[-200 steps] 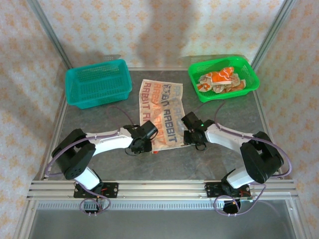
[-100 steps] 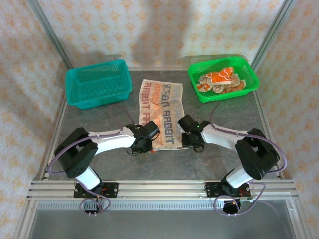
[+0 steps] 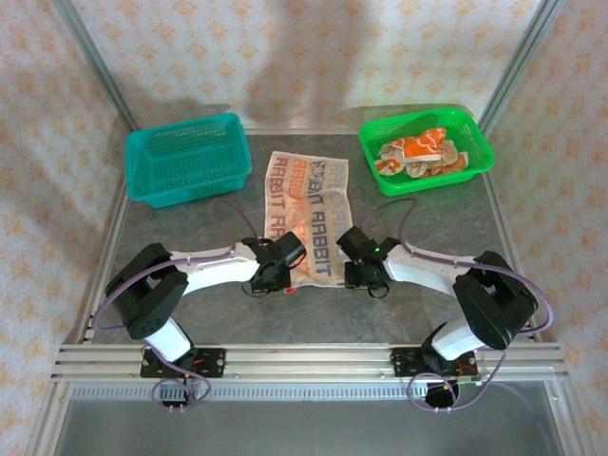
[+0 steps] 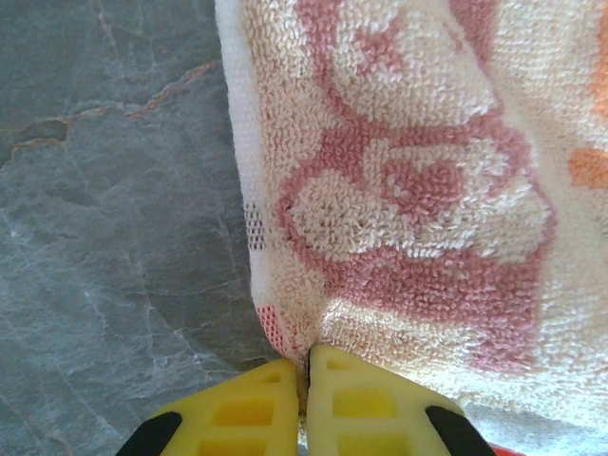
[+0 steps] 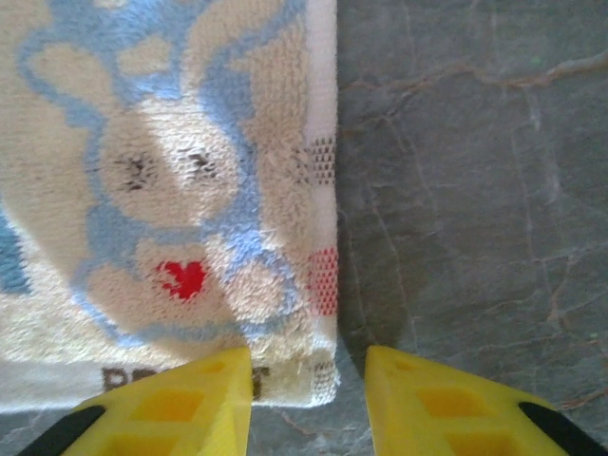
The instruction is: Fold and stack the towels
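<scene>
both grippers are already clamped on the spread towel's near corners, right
No. The left gripper is clamped on its corner of the spread towel, but the right wrist view shows the right gripper open, straddling the other corner.

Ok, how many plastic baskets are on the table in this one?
2. A teal basket sits at the far left, and a green basket sits at the far right, holding crumpled towels. None appears hidden.
</scene>
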Controlling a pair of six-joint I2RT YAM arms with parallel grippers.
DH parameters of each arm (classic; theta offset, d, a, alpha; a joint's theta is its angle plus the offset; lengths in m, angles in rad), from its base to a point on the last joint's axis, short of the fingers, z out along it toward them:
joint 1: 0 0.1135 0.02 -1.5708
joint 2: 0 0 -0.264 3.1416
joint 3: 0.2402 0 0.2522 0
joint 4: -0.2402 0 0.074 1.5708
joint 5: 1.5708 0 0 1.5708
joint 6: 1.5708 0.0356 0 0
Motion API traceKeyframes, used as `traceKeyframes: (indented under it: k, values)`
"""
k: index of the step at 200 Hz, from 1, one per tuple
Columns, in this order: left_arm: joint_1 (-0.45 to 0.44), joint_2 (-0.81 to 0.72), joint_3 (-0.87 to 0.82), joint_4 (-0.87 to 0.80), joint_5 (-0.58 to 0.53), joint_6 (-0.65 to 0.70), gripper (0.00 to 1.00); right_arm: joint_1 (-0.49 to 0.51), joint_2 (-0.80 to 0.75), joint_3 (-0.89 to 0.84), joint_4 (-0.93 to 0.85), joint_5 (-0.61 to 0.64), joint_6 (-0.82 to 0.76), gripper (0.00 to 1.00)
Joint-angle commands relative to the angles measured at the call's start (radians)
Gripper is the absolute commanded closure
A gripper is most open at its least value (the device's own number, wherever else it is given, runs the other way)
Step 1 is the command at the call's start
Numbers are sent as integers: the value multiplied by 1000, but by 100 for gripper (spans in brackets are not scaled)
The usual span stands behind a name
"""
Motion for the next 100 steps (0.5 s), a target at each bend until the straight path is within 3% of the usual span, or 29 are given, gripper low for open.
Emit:
traceKeyframes:
  k: [1, 12, 19, 41, 100]
  values:
    - [-20, 52, -2, 66, 51, 4, 92, 16, 47, -31, 13, -20, 33, 68]
    - [-21, 52, -1, 65, 50, 7, 93, 32, 50, -33, 13, -9, 42, 74]
    - [-19, 52, 1, 63, 46, 10, 100, 42, 47, -33, 15, -7, 46, 81]
    - [-20, 31, 19, 40, 26, 16, 100, 46, 10, -16, 8, 11, 60, 100]
    - [15, -103, 260, -203, -143, 122, 100, 44, -86, 199, -77, 161, 16, 100]
